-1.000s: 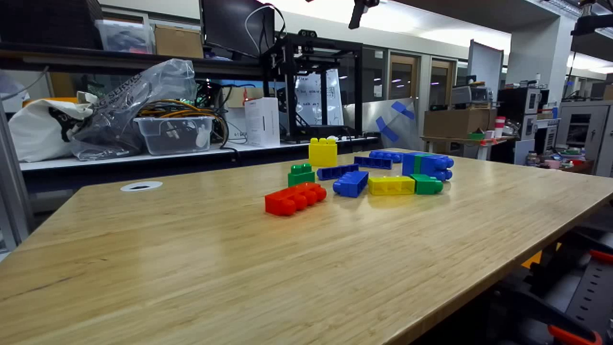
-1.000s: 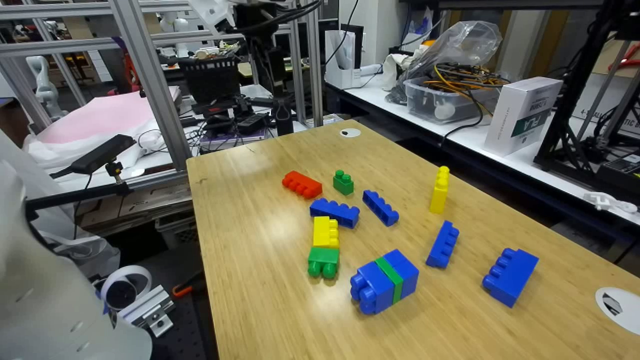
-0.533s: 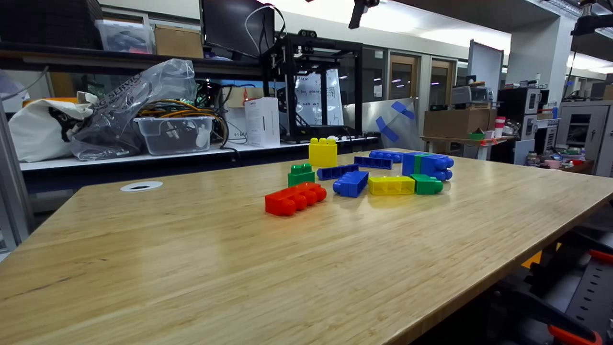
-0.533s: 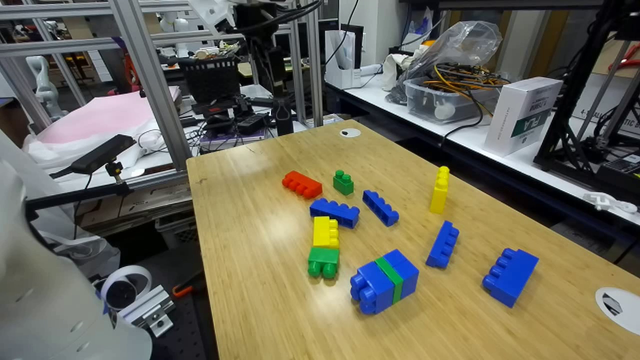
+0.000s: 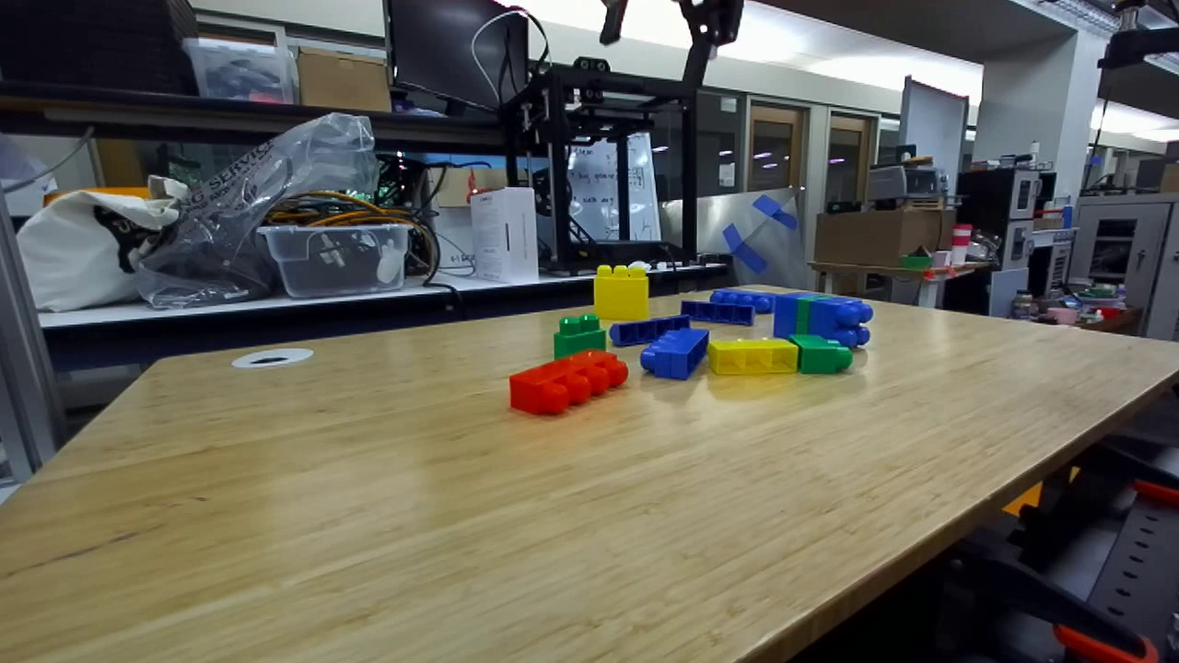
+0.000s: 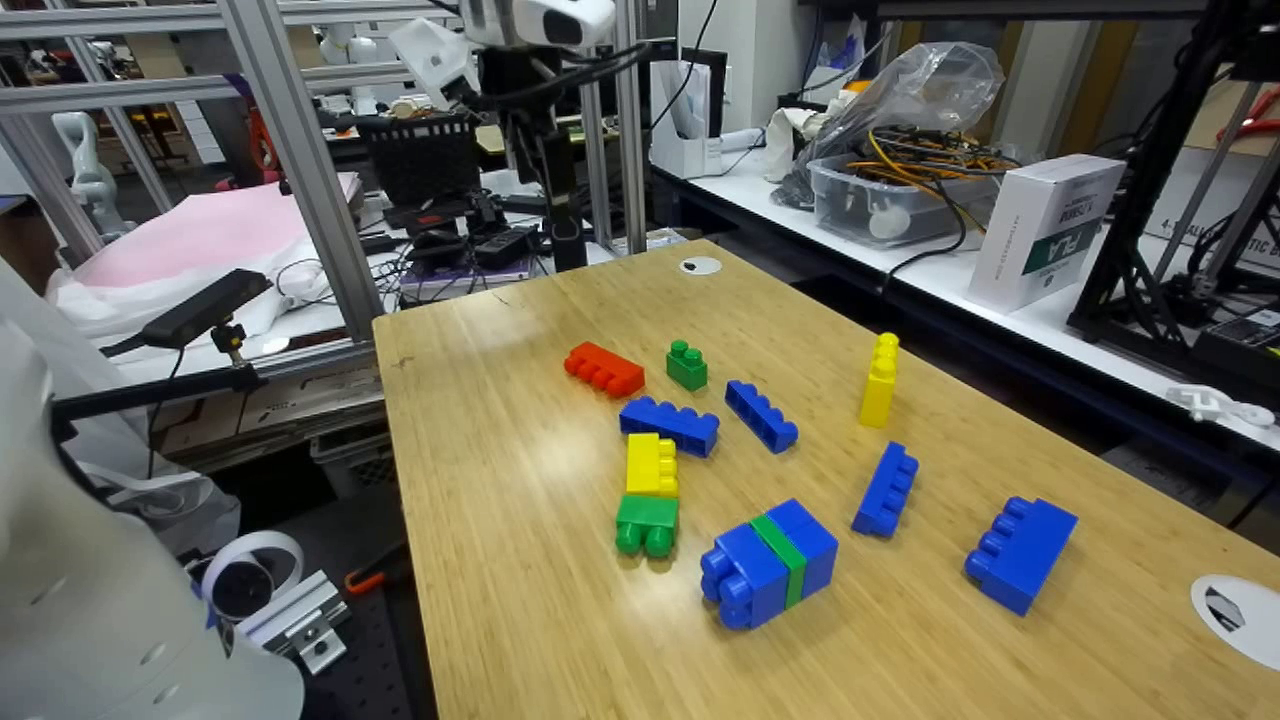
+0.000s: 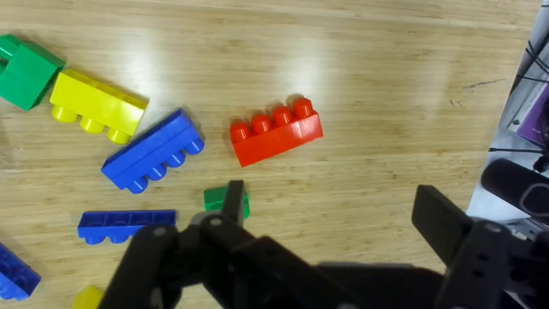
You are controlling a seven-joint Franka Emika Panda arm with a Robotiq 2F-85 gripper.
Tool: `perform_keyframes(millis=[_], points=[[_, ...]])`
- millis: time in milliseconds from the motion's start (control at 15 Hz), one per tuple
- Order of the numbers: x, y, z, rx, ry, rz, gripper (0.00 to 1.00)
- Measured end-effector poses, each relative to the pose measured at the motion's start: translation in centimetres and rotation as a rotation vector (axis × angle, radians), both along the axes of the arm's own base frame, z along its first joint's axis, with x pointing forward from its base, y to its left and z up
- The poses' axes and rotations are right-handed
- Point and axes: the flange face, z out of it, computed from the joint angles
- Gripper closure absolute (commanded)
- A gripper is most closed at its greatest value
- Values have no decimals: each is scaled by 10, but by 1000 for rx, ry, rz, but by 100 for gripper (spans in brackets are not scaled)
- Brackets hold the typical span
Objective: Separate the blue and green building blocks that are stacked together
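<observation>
Your fingers [image 7: 437, 221] are hanging spread, empty; with the blue-and-green stack [image 6: 768, 565] unbraced, you are risking dragging it whole.

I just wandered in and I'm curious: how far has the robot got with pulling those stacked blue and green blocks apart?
Done: nothing visible; in both exterior views the stack is in one piece, a green block sandwiched between blue blocks.
In hand: nothing; the gripper hangs open above the table, holding no brick.
Left: the whole job, probably reaching the stack, gripping it and pulling it apart.
</observation>
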Motion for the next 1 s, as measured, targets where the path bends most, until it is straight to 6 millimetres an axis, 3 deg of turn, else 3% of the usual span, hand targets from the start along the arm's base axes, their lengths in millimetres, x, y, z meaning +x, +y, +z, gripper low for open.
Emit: perform_keyframes(millis=[200, 400, 1000], points=[[1, -21, -43, -20, 25, 8, 0], [-4, -46, -73, -33, 19, 23, 0], [-30, -123, -121, -66, 36, 14, 0]])
